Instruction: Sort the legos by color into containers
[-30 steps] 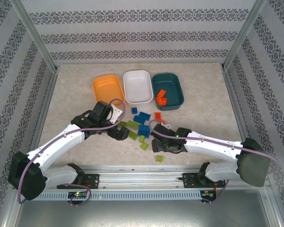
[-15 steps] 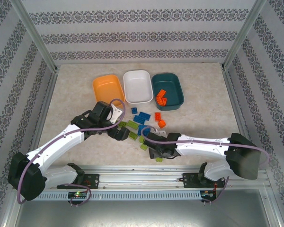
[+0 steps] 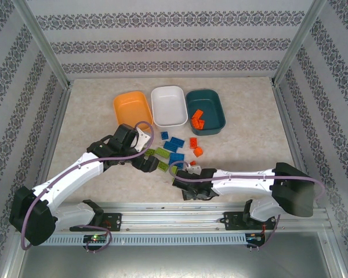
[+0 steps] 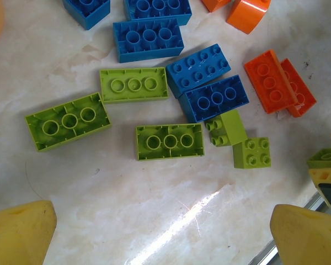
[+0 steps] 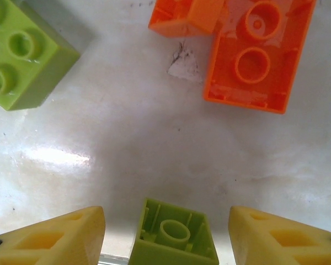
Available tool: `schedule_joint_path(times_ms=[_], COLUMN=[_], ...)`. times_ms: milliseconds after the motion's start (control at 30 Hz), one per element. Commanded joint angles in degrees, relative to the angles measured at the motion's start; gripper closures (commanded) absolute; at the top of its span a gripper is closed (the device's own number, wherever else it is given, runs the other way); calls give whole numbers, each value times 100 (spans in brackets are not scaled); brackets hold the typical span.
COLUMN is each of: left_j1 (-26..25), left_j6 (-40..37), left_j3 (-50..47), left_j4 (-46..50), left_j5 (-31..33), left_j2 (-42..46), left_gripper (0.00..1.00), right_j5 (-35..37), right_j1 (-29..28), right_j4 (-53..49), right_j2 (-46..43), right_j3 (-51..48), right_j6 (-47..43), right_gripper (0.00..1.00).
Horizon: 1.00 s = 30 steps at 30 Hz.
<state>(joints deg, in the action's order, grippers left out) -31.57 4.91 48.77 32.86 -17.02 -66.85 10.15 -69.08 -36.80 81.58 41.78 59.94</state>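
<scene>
So, top view first: the legos (image 3: 175, 146) are seen scattered loose on the surface (image 3: 249, 145), just in front of three tubs lined up at the far side: the orange tub (image 3: 131, 108), the white tub (image 3: 169, 105) and the teal tub (image 3: 206, 110). A couple of orange bricks (image 3: 197, 120) are already parked in the teal one. The left pincer (image 3: 149, 164) is hung over the near-left edge of the pile and the right pincer (image 3: 182, 182) is held low at its near side. In the left wrist view, the left pincer is found released, its yellow fingertips (image 4: 19, 232) spread wide with nothing between them, above lime green bricks (image 4: 169, 141), blue bricks (image 4: 149, 38) and orange-red bricks (image 4: 270, 81) off to the right. In the right wrist view, the right pincer is found released as well. A small lime brick (image 5: 174, 234) is bracketed between its pads (image 5: 52, 237) with gaps visible on both sides, so nothing is gripped yet. That brick is laid hollow side up on the surface. By the looks of them, these pieces can be expected to be light, rigid and glossy, so no crushing worry, but a slippery pinch. The hold is best taken square across two opposite flat side walls, low and centred, otherwise the piece could be squirted out or tipped.
</scene>
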Motion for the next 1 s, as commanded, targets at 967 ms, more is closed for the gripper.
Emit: schedule_joint_path(times_ms=[967], left_j1=[-227], left_j6=[-130], left_j3=[68], left_j4=[168], left_j5=[267], left_j2=[77], left_gripper=[0], right_j5=[384], right_j1=[199], right_j4=[-214], right_j2=[255], right_j3=[659], right_j6=[-489], right_gripper=[57])
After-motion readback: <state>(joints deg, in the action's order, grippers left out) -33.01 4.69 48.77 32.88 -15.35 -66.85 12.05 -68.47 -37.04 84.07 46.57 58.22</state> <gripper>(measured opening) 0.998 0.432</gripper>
